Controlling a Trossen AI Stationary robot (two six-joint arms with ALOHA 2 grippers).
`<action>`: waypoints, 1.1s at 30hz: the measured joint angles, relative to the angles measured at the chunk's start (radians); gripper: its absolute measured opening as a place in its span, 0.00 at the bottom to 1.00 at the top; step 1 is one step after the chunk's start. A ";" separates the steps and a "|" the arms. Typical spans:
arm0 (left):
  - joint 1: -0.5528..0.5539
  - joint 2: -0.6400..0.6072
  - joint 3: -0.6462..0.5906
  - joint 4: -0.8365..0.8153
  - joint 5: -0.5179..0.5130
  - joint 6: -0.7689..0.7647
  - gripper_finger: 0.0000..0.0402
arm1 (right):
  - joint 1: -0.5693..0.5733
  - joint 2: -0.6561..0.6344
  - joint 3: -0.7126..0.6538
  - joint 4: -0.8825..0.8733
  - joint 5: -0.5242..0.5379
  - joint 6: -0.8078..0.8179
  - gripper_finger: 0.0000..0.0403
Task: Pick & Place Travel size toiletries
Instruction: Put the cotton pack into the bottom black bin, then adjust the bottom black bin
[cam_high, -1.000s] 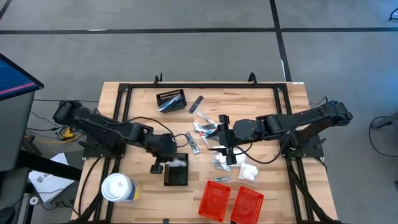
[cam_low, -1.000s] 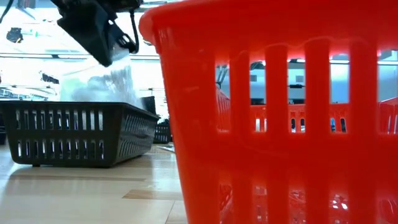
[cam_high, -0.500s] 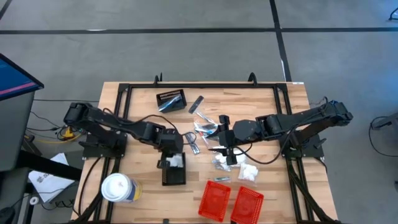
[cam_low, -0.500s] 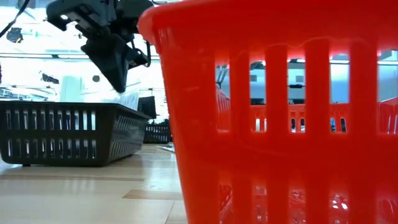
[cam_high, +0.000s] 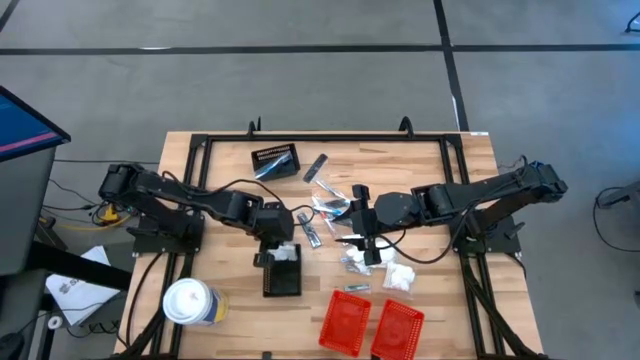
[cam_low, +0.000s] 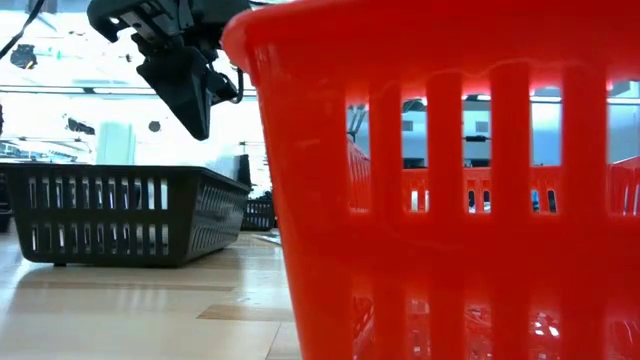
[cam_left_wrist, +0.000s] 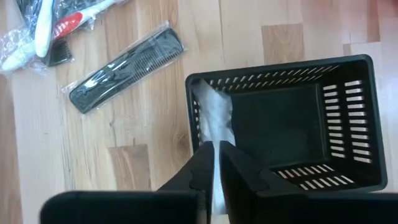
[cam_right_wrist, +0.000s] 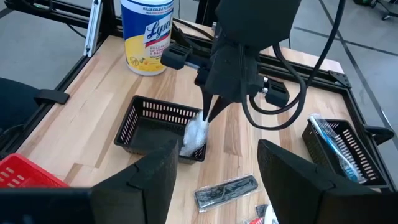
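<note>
Hanging over the black basket (cam_high: 281, 273), the left gripper (cam_left_wrist: 216, 163) was seen nearly closed on a white clear-wrapped packet (cam_left_wrist: 214, 115) resting inside it, while many toiletries (cam_high: 330, 208) remained loose mid-table beside the waiting, half-open right gripper (cam_high: 362, 228).
</note>
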 joint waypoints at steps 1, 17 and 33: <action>0.000 0.000 0.000 0.000 0.000 0.000 0.07 | 0.000 0.000 0.000 0.000 0.000 0.000 0.53; -0.014 -0.195 0.017 0.211 -0.070 0.025 0.24 | 0.000 -0.039 -0.002 0.061 0.001 -0.017 0.53; -0.049 -0.326 -0.008 0.709 0.080 0.109 0.24 | 0.000 -0.375 -0.342 0.557 0.095 0.062 0.53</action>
